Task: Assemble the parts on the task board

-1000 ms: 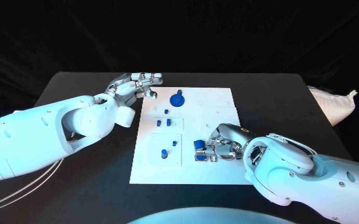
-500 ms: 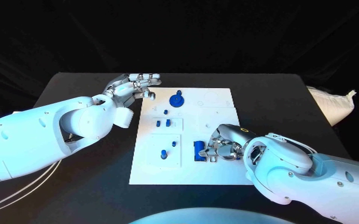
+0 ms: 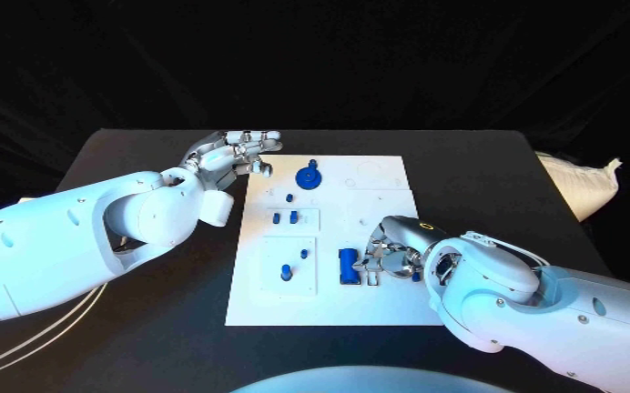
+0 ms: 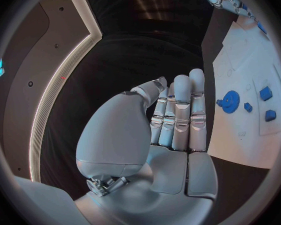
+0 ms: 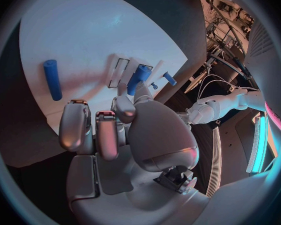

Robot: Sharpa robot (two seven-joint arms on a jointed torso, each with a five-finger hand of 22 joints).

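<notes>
Parts of small blue plastic (image 3: 350, 266) sat at roughly five o'clock on the flat white rectangular task board (image 3: 381, 197), right against the silver many-fingered right hand (image 3: 389, 258). Whether those fingers pinched a piece or merely touched it, I could not tell; likely it was there to seat one. Up at eleven o'clock, the silver left hand (image 3: 241, 150) hovered beside the board's corner, fingers straight and side by side, holding nothing, probably parked clear. A round blue gear-like disc (image 3: 309, 177) lay nearby.

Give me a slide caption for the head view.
Right hand works at a blue part on the white board; left hand waits beside it.
</notes>
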